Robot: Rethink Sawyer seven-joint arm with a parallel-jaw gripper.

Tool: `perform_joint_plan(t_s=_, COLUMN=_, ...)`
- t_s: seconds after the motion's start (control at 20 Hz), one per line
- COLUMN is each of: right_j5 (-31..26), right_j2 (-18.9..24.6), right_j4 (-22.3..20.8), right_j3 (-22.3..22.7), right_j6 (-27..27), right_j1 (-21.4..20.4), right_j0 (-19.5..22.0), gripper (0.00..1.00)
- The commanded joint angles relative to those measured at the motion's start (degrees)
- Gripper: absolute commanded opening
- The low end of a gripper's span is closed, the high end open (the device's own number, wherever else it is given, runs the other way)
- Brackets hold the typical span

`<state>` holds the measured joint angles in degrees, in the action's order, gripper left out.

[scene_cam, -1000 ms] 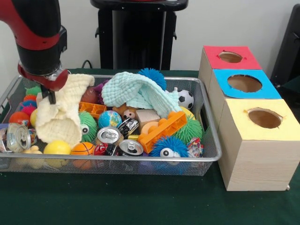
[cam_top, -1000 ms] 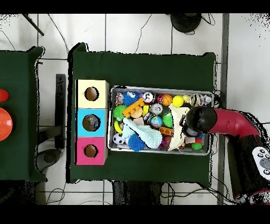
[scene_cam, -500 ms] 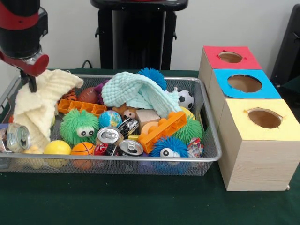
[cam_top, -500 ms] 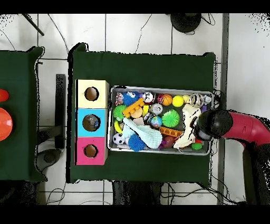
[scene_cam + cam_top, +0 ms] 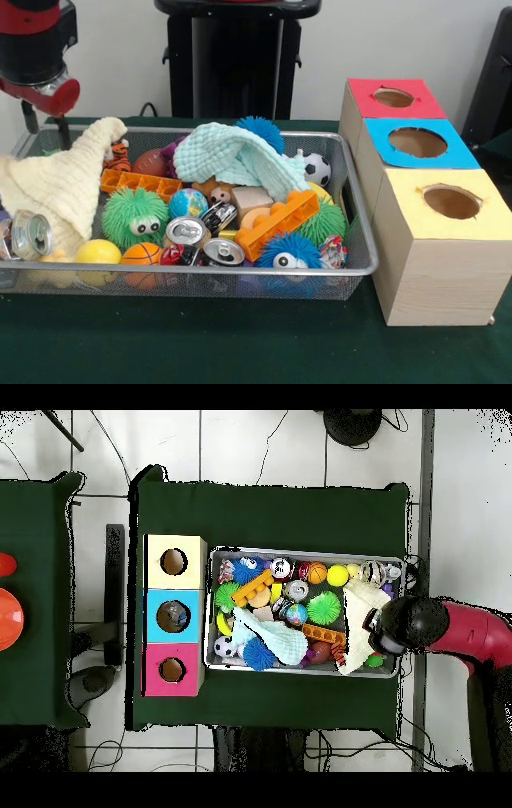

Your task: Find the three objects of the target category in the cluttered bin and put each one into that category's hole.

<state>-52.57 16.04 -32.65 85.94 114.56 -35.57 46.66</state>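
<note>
At the bin's left end in the front view, the gripper (image 5: 44, 132) hung above the mesh rim, over a yellow cloth (image 5: 56, 192) that lay draped across the end wall and partly outside it. The jaws were wide apart; only thin dark tips showed under the red collar, and no contact with the cloth was visible. The cloth's place at the rim looked deliberate: pushed aside there, it left the toys to its right exposed to a search.

The wire bin (image 5: 356, 240) sat on the green surface (image 5: 240, 344), packed with a fuzzy green ball (image 5: 136, 218), a globe ball (image 5: 187, 202), crushed cans (image 5: 222, 251), an orange brick (image 5: 278, 222) and a small basketball (image 5: 142, 254). A mint cloth (image 5: 236, 156) covered the middle, probably hiding more.

Beside the bin stood three boxes with holes in their tops: red (image 5: 394, 98), blue (image 5: 417, 142) and yellow (image 5: 451, 201). Which category was wanted could not be told, so the targets were judged to lie somewhere in the bin.
</note>
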Motion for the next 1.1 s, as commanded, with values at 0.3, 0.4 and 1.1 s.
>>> perform_joint_plan(t_s=0.3, right_j5=-9.0, right_j2=5.91, right_j4=6.84, right_j3=11.57, right_j6=-9.61, right_j1=-2.96, right_j0=-1.35, gripper=1.0)
perform_joint_plan(t_s=0.4, right_j5=-6.77, right_j2=5.68, right_j4=7.23, right_j3=13.49, right_j6=-7.5, right_j1=-3.94, right_j0=-2.04, gripper=1.0)
perform_joint_plan(t_s=1.1, right_j5=6.6, right_j2=3.9, right_j4=8.45, right_j3=18.63, right_j6=2.59, right_j1=-3.3, right_j0=-6.16, gripper=1.0)
